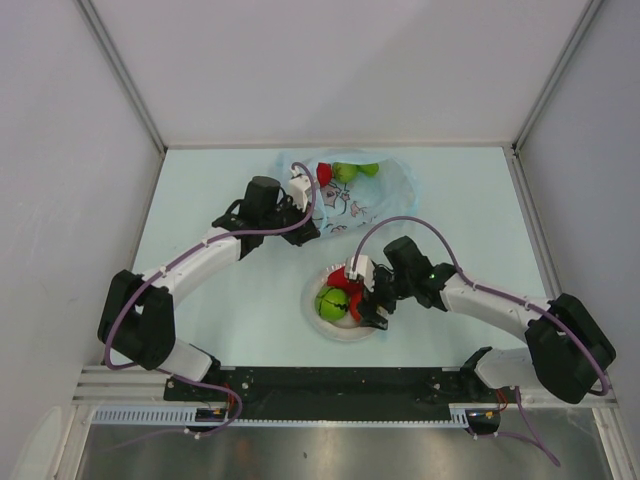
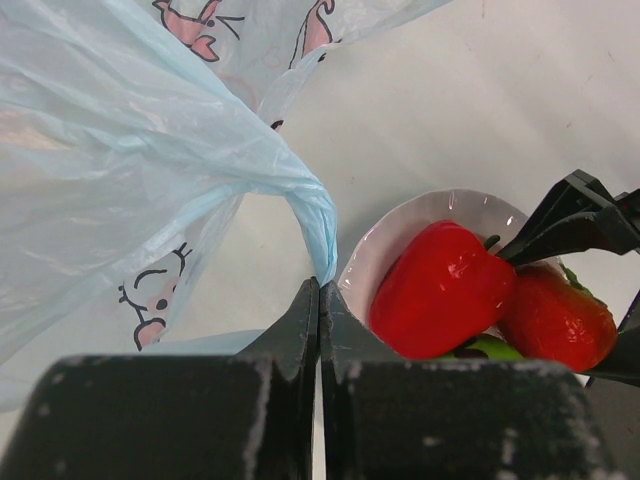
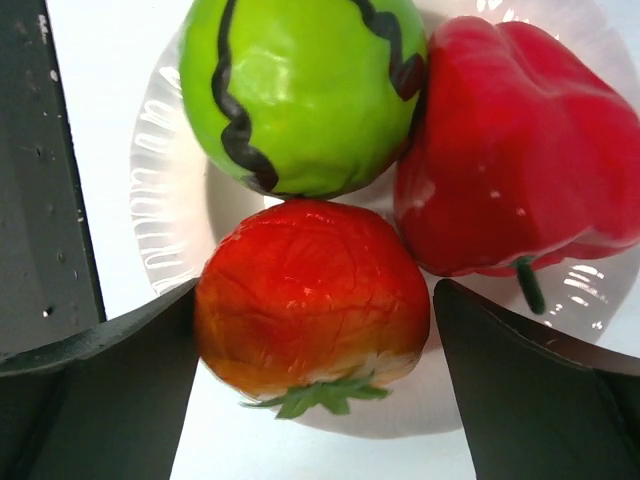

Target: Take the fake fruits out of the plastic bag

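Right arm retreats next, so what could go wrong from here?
1. The open right gripper closely flanks the glossy red tomato-shaped fruit at the rim of the white round plate; lifting off could nudge it over.
2. The left gripper pinches only a thin fold of the crinkly light-blue plastic bag; it might slip.

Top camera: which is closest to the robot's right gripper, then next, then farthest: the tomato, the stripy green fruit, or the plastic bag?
1. The tomato, inside the open right gripper.
2. The stripy green fruit, beside it on the plate.
3. The plastic bag, far back on the table.
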Controlling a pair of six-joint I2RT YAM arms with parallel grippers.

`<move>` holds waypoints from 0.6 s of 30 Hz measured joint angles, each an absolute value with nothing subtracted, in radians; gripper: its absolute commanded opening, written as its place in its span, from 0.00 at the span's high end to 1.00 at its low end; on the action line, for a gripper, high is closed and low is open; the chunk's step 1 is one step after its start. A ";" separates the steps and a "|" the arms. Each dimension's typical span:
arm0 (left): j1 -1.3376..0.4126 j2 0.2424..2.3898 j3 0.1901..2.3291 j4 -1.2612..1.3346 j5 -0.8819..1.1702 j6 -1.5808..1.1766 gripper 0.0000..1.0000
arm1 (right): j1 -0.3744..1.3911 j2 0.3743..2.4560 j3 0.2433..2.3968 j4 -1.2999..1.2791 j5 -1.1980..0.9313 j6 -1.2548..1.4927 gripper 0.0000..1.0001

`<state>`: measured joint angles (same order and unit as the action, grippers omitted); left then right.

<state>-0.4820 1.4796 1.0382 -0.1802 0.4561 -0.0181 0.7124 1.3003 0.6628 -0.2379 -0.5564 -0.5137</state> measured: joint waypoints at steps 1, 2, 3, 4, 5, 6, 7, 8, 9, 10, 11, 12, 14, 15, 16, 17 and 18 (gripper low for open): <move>-0.482 1.480 1.038 -0.180 0.456 -0.019 1.00 | 0.712 1.301 0.663 -0.240 -0.548 -0.508 0.00; -0.482 1.480 1.038 -0.180 0.456 -0.019 1.00 | 0.712 1.302 0.663 -0.241 -0.541 -0.504 0.00; -0.482 1.480 1.038 -0.180 0.456 -0.019 1.00 | 0.713 1.302 0.663 -0.242 -0.530 -0.496 0.00; -0.482 1.480 1.038 -0.180 0.456 -0.019 1.00 | 0.714 1.301 0.663 -0.242 -0.521 -0.488 0.00; -0.482 1.480 1.038 -0.180 0.456 -0.018 1.00 | 0.714 1.301 0.663 -0.244 -0.509 -0.479 0.00; -0.482 1.480 1.038 -0.180 0.456 -0.018 1.00 | 0.714 1.301 0.663 -0.247 -0.500 -0.471 0.00; -0.482 1.480 1.038 -0.180 0.456 -0.018 1.00 | 0.714 1.300 0.664 -0.253 -0.492 -0.465 0.00; -0.482 1.480 1.038 -0.180 0.456 -0.018 1.00 | 0.714 1.298 0.665 -0.259 -0.484 -0.460 0.00; -0.482 1.480 1.038 -0.180 0.456 -0.018 1.00 | 0.713 1.293 0.666 -0.268 -0.479 -0.456 0.00; -0.482 1.479 1.038 -0.180 0.456 -0.019 1.00 | 0.712 1.287 0.670 -0.278 -0.476 -0.453 0.00; -0.482 1.480 1.038 -0.179 0.456 -0.019 1.00 | 0.712 1.281 0.674 -0.285 -0.475 -0.451 0.00; -0.482 1.480 1.038 -0.179 0.456 -0.018 1.00 | 0.712 1.276 0.678 -0.290 -0.474 -0.448 0.00; -0.482 1.480 1.038 -0.179 0.456 -0.019 1.00 | 0.712 1.264 0.687 -0.300 -0.472 -0.444 0.00; -0.482 1.480 1.038 -0.179 0.456 -0.018 1.00 | 0.711 1.259 0.689 -0.305 -0.469 -0.443 0.00; -0.482 1.480 1.038 -0.179 0.456 -0.018 1.00 | 0.711 1.254 0.691 -0.312 -0.467 -0.441 0.00; -0.482 1.480 1.038 -0.179 0.456 -0.019 1.00 | 0.711 1.251 0.691 -0.316 -0.466 -0.438 0.00; -0.482 1.479 1.038 -0.179 0.456 -0.018 1.00 | 0.711 1.248 0.692 -0.321 -0.463 -0.435 0.01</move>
